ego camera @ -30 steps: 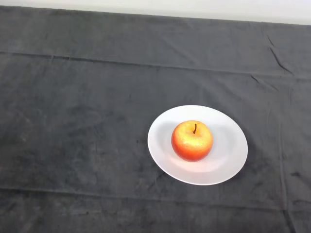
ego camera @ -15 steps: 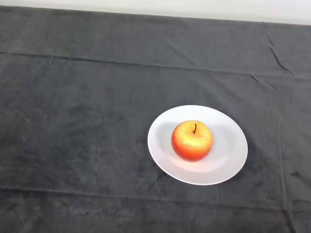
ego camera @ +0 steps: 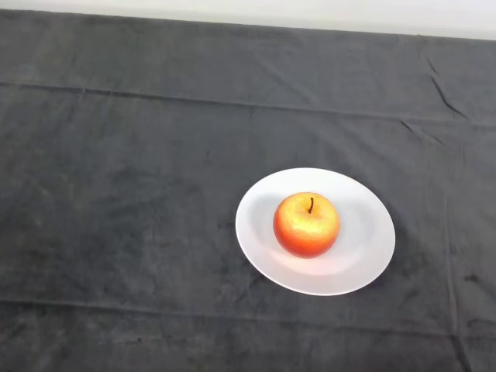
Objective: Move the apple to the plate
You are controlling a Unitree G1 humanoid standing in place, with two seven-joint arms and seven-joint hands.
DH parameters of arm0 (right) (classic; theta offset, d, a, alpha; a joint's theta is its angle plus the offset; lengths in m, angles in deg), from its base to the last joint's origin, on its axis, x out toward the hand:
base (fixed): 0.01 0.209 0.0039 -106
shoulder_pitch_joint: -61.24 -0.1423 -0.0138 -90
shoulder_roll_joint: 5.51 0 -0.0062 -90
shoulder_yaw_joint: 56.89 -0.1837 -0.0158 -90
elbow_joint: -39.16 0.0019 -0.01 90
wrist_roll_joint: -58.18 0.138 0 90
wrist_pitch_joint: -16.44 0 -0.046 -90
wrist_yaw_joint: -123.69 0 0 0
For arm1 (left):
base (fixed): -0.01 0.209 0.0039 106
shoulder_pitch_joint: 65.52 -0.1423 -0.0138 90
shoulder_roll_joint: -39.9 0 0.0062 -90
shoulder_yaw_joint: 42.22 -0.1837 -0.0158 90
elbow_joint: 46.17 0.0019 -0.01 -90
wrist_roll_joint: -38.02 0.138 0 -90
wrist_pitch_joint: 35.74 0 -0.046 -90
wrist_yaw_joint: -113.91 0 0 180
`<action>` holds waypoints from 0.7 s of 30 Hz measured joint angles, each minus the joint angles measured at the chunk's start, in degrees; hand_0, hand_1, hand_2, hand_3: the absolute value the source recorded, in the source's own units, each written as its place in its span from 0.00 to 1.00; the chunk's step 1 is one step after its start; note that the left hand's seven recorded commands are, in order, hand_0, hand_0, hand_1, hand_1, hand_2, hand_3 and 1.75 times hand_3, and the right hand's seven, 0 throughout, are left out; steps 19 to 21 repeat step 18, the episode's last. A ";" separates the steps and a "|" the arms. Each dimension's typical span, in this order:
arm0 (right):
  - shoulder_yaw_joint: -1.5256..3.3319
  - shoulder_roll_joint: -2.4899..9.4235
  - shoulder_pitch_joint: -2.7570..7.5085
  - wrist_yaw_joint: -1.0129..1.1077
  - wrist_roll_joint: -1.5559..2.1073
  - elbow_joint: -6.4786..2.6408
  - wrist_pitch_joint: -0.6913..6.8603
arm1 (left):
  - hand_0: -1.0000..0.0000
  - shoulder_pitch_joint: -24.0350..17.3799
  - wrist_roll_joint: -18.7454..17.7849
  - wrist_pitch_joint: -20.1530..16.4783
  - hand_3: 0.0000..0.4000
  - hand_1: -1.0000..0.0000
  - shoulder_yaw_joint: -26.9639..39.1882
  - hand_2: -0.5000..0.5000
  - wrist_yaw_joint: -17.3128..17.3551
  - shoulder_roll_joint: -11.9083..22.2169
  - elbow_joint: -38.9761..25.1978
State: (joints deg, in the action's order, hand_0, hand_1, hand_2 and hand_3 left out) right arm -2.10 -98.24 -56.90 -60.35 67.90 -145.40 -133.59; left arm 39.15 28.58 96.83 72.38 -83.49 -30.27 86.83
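nothing moved, apple (ego camera: 306, 225) upright on plate (ego camera: 368, 248)

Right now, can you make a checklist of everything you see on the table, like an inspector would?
Surface: dark cloth covers the table, with creases and folds across it.
Job's things: apple, red and yellow, stem up, sits upright on the white plate, about in its middle.
Clutter: nothing seen.
Hand: nothing seen.
Cables: nothing seen.
Surroundings: pale strip runs along the far edge beyond the cloth.
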 measured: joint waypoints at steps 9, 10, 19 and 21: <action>-0.01 0.00 0.00 0.00 0.00 0.00 0.00 | 1.00 0.00 0.00 0.00 0.00 1.00 0.78 0.50 0.53 -0.02 0.00; -0.01 0.00 0.00 0.00 0.00 0.00 0.00 | 1.00 0.00 0.00 0.00 0.00 1.00 0.80 0.50 0.62 -0.02 0.00; -0.01 0.00 0.00 0.00 0.00 0.00 0.00 | 1.00 0.00 0.00 0.00 0.00 1.00 0.89 0.50 1.02 -0.02 0.00; -0.01 0.00 0.00 0.00 0.00 0.00 0.00 | 1.00 0.00 0.00 0.00 0.00 1.00 0.89 0.50 1.02 -0.02 0.00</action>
